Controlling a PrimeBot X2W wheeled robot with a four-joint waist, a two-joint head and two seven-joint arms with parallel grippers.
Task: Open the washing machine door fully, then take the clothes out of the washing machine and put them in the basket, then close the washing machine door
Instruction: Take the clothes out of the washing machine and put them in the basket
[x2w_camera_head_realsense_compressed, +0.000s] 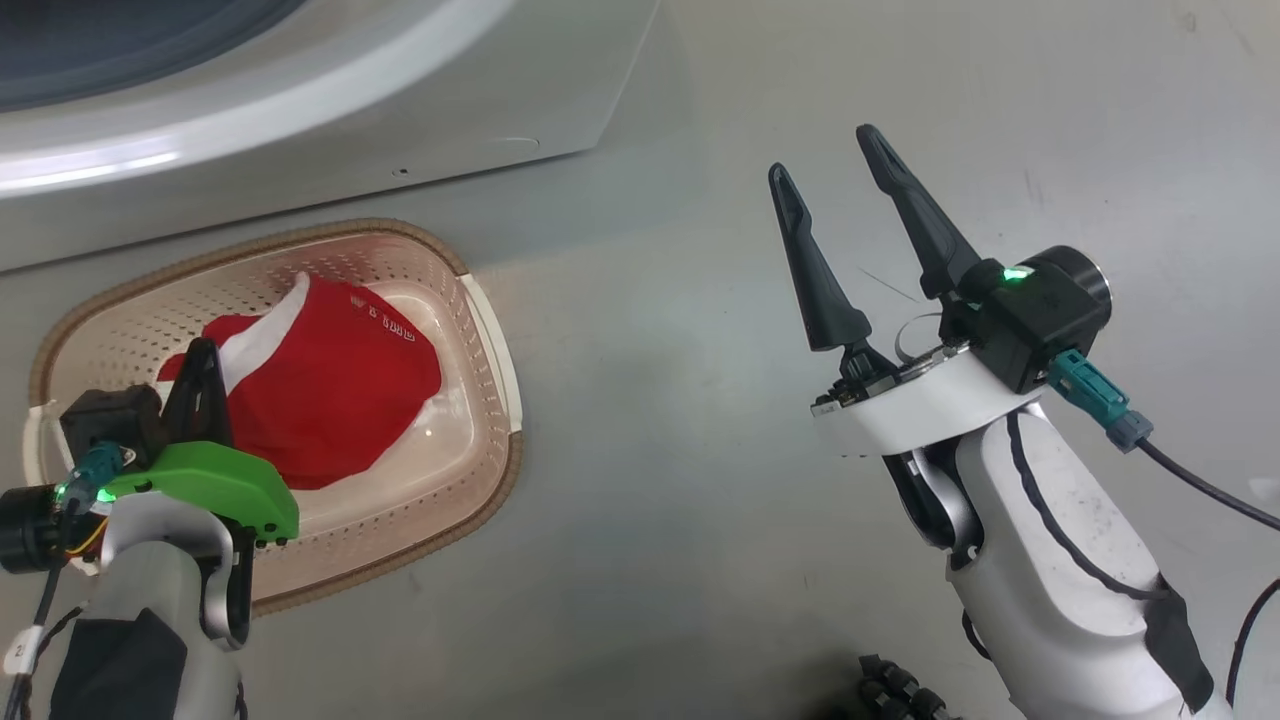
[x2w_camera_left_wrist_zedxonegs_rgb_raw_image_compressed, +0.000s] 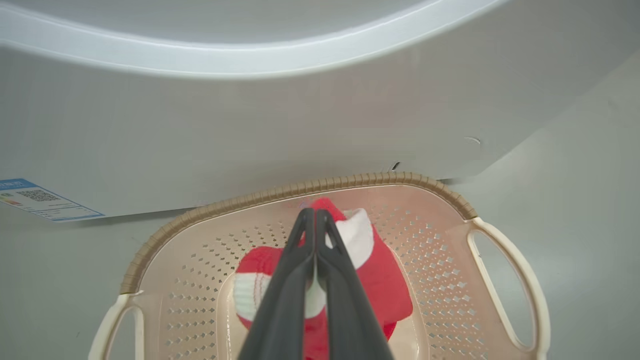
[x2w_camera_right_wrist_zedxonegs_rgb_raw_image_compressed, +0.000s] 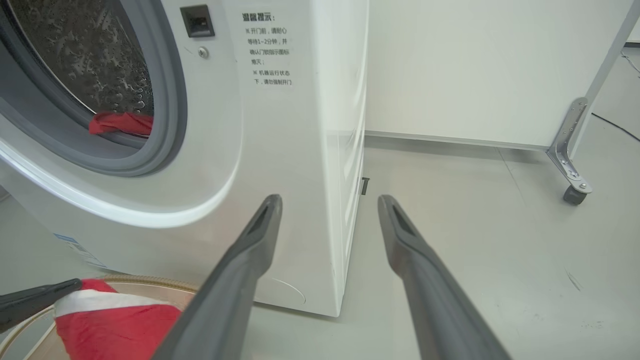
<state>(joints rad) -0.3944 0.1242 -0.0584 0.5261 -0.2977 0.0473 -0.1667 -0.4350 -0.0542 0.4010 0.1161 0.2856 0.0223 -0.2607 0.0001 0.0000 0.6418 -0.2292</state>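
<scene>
DESK: What did you have at the basket's left end?

FLOOR: Your left gripper (x2w_camera_head_realsense_compressed: 203, 360) hung over the left part of the basket (x2w_camera_head_realsense_compressed: 400, 228). Its fingers were pressed tight together above the red garment (x2w_camera_head_realsense_compressed: 330, 390) lying inside. Whether they had nipped a fold of it, you could not have told from these views.

DESK: And behind the basket?

FLOOR: The washing machine (x2w_camera_right_wrist_zedxonegs_rgb_raw_image_compressed: 280, 150) stood just behind the basket, its mouth uncovered. A second red piece (x2w_camera_right_wrist_zedxonegs_rgb_raw_image_compressed: 122, 122) lay on the lower lip of the grey gasket (x2w_camera_right_wrist_zedxonegs_rgb_raw_image_compressed: 170, 125), above and behind the basket. By my reading, one of the clothes was in and one was yet to fetch.

DESK: To the basket's right?

FLOOR: Your right gripper (x2w_camera_head_realsense_compressed: 822, 150) hovered well apart from the basket, over bare floor (x2w_camera_head_realsense_compressed: 700, 450). Its fingers were spread wide and held nothing.

DESK: How would that piece in the drum handle?

FLOOR: It looked light, soft and limp. It would likely sag and trail rather than keep a shape, and it could drag on the rubber lip. You would do best to pinch a bunched fold deep between the fingers. A thicker trim would also serve, like the white band (x2w_camera_head_realsense_compressed: 262, 335) on the piece in the basket. A single thin edge would be the poorer hold.
</scene>
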